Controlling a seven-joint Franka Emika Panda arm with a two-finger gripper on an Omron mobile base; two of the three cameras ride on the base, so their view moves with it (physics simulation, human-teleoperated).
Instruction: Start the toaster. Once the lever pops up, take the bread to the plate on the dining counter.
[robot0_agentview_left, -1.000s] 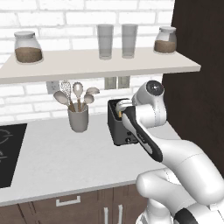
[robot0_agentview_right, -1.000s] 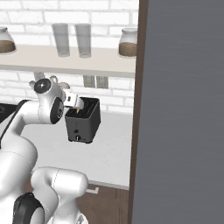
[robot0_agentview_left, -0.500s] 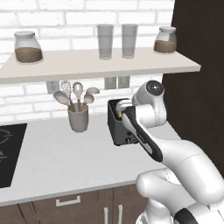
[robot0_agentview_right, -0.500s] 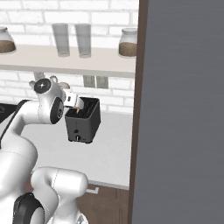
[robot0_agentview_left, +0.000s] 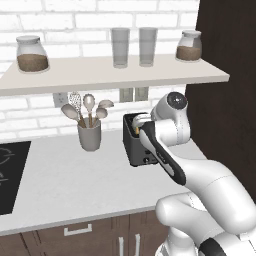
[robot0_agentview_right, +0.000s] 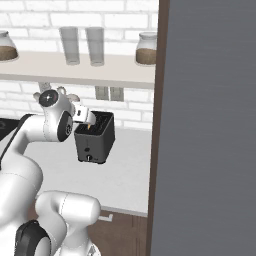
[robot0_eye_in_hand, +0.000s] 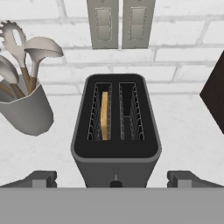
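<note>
The dark toaster stands on the white worktop against the brick wall, also seen as the toaster and the toaster. The bread stands edge-up, sunk in its left slot; the right slot is empty. The lever is a small dark tab low on the toaster's front face. My gripper hovers above the toaster's front edge, open, with one fingertip on each side and nothing between them. The plate and the dining counter are out of view.
A grey utensil crock with spoons stands left of the toaster. A black cooktop lies at the far left. A tall dark cabinet panel rises right of the toaster. A shelf with jars and glasses hangs overhead.
</note>
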